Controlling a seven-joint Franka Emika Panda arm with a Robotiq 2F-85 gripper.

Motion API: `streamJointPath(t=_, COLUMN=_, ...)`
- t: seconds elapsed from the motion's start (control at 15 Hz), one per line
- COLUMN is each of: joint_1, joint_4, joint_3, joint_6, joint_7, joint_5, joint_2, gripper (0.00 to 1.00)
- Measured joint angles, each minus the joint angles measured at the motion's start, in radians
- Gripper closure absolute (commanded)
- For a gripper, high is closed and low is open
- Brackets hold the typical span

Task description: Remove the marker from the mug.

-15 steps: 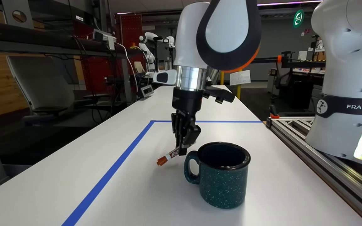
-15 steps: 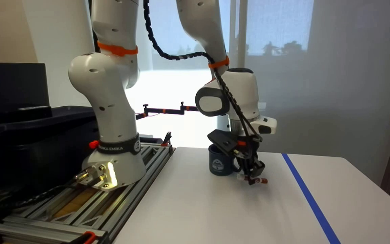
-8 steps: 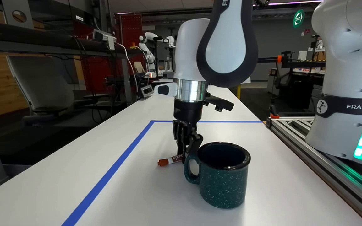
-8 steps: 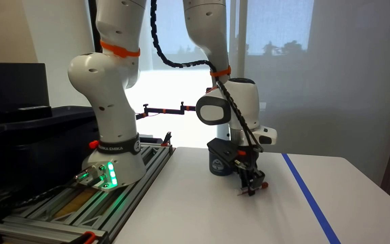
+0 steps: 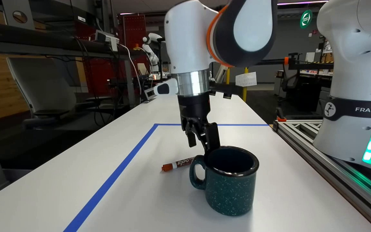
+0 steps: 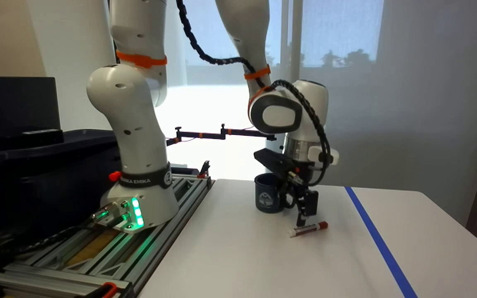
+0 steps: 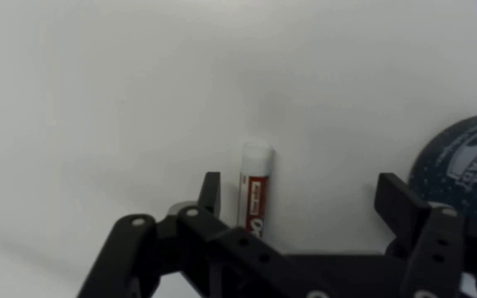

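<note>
While the marker (image 6: pixel 308 229) lies on its side on the white table (image 5: pixel 134 206), outside the mug (image 5: pixel 230 191) and near its handle (image 5: pixel 192 172), the gripper (image 7: pixel 299 191) hangs above it, fingers (image 7: pixel 211 192) spread wide, holding nothing. In the wrist view the marker shows between the fingers, closer to one, its capped end hidden by the gripper. Its rust-coloured cap (image 5: pixel 167 167) points toward a strip of blue tape (image 6: pixel 378 240); its pale end faces the side of the arm's base (image 6: pixel 155 207). Whether a fingertip touches the marker cannot be told. The mug stands upright, dark teal with white specks and a black rim, handle turned toward the tape. One finger overlaps it in an exterior view; whether they touch cannot be told either. Green lights (image 6: pixel 138 213) glow on the base. Farther off are a dark laptop (image 6: pixel 19 111) and a grey chair (image 5: pixel 42 85).
</note>
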Motion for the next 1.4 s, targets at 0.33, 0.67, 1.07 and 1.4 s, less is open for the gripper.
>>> streamJointPath(t=0.33, joint_1=-0.043, joint_4=0.028, joint_3=0.126, joint_6=-0.233, joint_7=0.090, joint_5=0.009, joint_2=-0.208, gripper=0.00)
streamJointPath(t=0.67, joint_1=-0.062, joint_4=0.007, joint_3=0.156, joint_6=-0.240, joint_7=0.308, joint_5=0.018, joint_2=-0.323, gripper=0.00)
streamJointPath(t=1.07, joint_1=-0.073, joint_4=-0.027, joint_3=0.177, joint_6=-0.226, joint_7=0.440, joint_5=0.018, joint_2=-0.349, gripper=0.00)
streamJointPath(t=1.4, joint_1=-0.075, joint_4=-0.028, joint_3=0.178, joint_6=-0.225, joint_7=0.440, joint_5=0.018, joint_2=-0.349, gripper=0.00)
